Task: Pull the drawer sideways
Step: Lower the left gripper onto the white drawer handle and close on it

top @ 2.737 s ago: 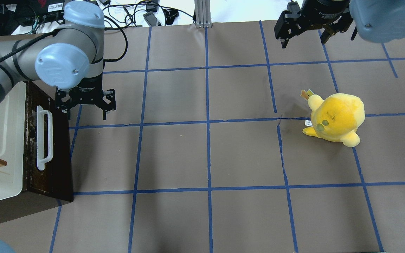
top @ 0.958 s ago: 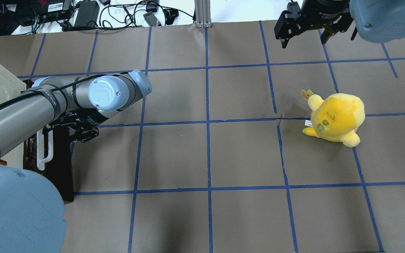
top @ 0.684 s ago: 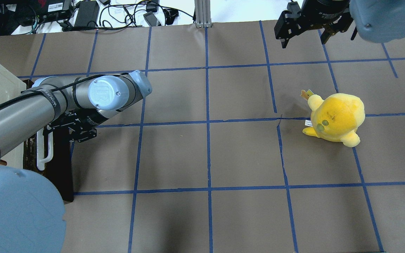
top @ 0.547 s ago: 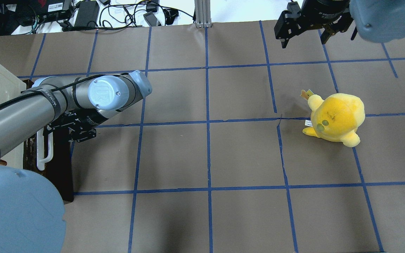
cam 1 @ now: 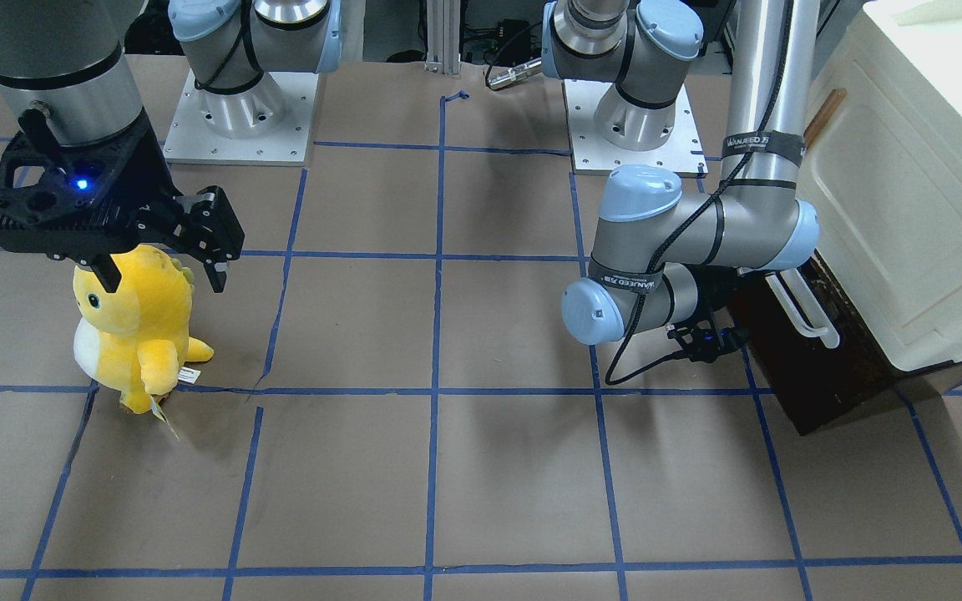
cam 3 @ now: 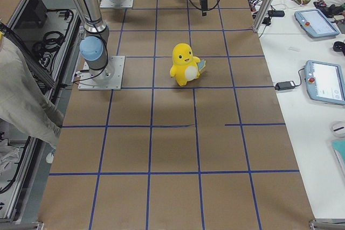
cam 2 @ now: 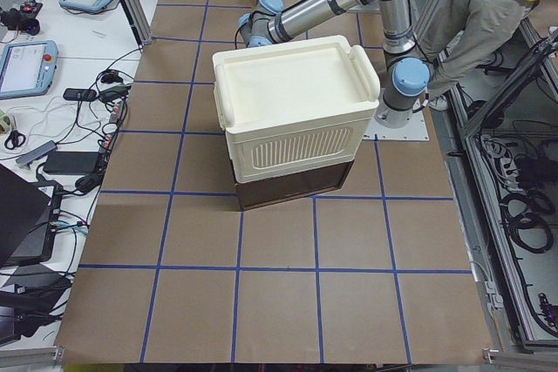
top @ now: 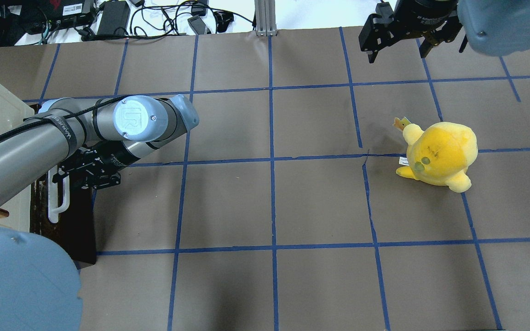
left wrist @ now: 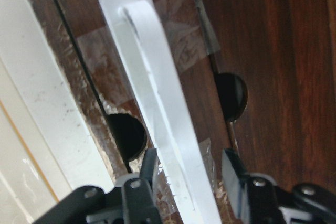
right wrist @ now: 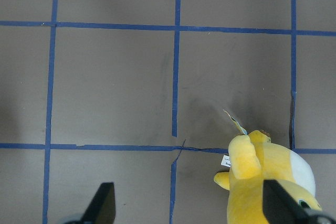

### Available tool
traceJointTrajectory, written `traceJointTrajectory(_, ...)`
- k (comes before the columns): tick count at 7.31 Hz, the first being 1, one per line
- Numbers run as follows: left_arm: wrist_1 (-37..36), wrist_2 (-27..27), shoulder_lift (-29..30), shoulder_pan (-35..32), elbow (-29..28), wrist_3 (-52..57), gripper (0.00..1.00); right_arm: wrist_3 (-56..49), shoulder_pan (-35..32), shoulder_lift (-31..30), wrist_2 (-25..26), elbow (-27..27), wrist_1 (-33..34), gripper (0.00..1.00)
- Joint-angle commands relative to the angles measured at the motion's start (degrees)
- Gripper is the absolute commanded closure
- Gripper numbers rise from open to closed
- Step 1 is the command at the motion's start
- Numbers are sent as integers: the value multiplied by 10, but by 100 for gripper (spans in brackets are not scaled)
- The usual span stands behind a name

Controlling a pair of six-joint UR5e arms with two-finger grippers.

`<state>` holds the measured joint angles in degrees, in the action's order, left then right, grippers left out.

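Drawer [cam 1: 815, 376] sits at the bench's left edge — left gripper [left wrist: 189, 156] straddles its white handle [left wrist: 152, 93], jaws apart, not clamped. Right gripper [right wrist: 189, 187] hangs spread wide near the far edge.

Brown table [top: 320, 202] with blue tape grid [top: 272, 159], white bench [cam 3: 307, 144] alongside

The left pincer [left wrist: 189, 163] straddles the drawer [left wrist: 273, 51] handle [left wrist: 142, 61], at the cabinet's front — plush toy [top: 440, 154] well apart, near right pincer [right wrist: 189, 198].

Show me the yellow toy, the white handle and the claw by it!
yellow toy [top: 440, 154]: overhead view, middle of its body.
white handle [left wrist: 164, 124]: left wrist view, middle of the bar.
left gripper [left wrist: 190, 163]: left wrist view, between its fingertips, astride the handle.
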<state>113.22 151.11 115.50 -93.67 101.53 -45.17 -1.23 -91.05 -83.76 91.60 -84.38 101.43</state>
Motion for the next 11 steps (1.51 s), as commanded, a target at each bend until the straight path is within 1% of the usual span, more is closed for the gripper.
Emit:
traceJointTrajectory(1,14,15,3,1,1,-9,53,0,0,0,0,0,0,0)
traceJointTrajectory(2,14,16,4,1,1,-12,54,0,0,0,1,0,0,0)
traceJointTrajectory(3,14,16,5,1,1,-12,60,0,0,0,1,0,0,0)
traceJointTrajectory(5,13,16,10,1,-2,-12,81,0,0,0,1,0,0,0)
traceJointTrajectory(6,13,16,10,1,-3,-12,88,0,0,0,1,0,0,0)
traceJointTrajectory(11,9,15,12,-15,-5,-16,88,0,0,0,0,0,0,0)
